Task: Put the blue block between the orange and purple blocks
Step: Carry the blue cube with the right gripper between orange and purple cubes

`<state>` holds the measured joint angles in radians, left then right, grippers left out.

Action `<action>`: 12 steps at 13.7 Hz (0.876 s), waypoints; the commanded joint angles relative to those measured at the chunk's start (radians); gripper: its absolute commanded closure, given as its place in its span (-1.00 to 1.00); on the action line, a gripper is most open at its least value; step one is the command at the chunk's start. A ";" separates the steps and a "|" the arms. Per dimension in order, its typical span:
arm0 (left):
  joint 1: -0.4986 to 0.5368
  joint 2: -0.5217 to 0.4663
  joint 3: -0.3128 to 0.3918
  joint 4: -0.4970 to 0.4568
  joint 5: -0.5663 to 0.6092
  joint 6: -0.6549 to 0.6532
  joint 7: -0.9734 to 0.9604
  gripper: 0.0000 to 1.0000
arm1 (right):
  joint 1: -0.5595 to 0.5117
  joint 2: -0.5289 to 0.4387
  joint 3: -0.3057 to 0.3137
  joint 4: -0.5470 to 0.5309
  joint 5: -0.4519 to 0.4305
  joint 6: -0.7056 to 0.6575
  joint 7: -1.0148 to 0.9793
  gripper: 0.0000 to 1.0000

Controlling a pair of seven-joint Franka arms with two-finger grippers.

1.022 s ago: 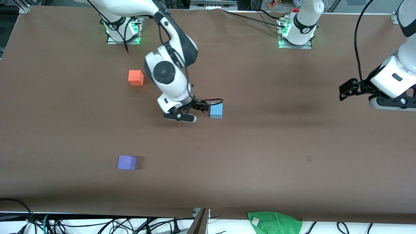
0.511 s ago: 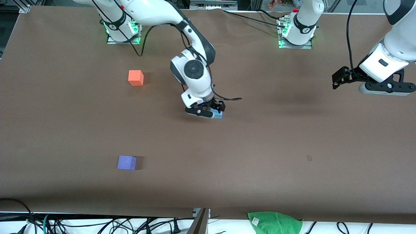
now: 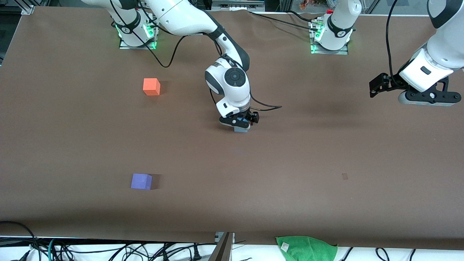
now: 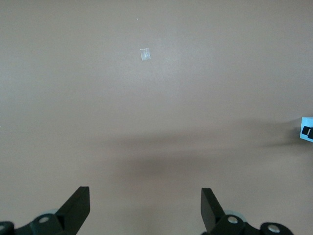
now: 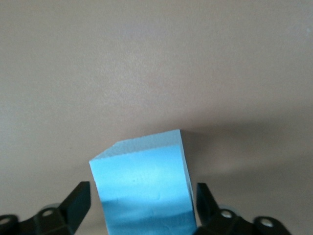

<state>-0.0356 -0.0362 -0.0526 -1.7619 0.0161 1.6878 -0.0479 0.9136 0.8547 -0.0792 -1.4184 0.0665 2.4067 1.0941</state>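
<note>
The blue block (image 3: pixel 241 129) lies mid-table, mostly covered by my right gripper (image 3: pixel 240 124). In the right wrist view the block (image 5: pixel 144 186) sits between the open fingers (image 5: pixel 78 203), with a small gap on each side, and my right gripper (image 5: pixel 143 196) straddles it. The orange block (image 3: pixel 151 86) lies toward the right arm's end, nearer the bases. The purple block (image 3: pixel 141 181) lies nearer the front camera, roughly in line with the orange one. My left gripper (image 3: pixel 377 88) waits open and empty above the left arm's end; its wrist view (image 4: pixel 145 198) shows mostly bare table, with part of the blue block at the right edge.
A green cloth (image 3: pixel 306 248) lies off the table's front edge. A small pale mark (image 3: pixel 344 176) is on the brown table surface (image 3: pixel 290 163), also in the left wrist view (image 4: pixel 145 54). Cables hang below the front edge.
My right gripper moved toward the left arm's end from beside the blue block and came down around it. My left arm shifted slightly toward the bases.
</note>
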 commanded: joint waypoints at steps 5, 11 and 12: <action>-0.004 -0.005 0.005 0.001 -0.021 -0.031 -0.003 -1.00 | -0.132 -0.022 -0.004 0.018 -0.044 -0.072 -0.135 0.85; -0.004 -0.004 0.005 0.002 -0.022 -0.033 -0.004 -1.00 | -0.367 -0.208 -0.010 -0.133 0.022 -0.307 -0.659 0.84; -0.004 -0.004 0.005 0.002 -0.022 -0.033 -0.004 -1.00 | -0.387 -0.267 -0.028 -0.231 0.022 -0.272 -0.721 0.84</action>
<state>-0.0357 -0.0348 -0.0524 -1.7619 0.0161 1.6674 -0.0504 0.5651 0.7271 -0.1075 -1.4482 0.0744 2.1096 0.4930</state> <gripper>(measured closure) 0.000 0.423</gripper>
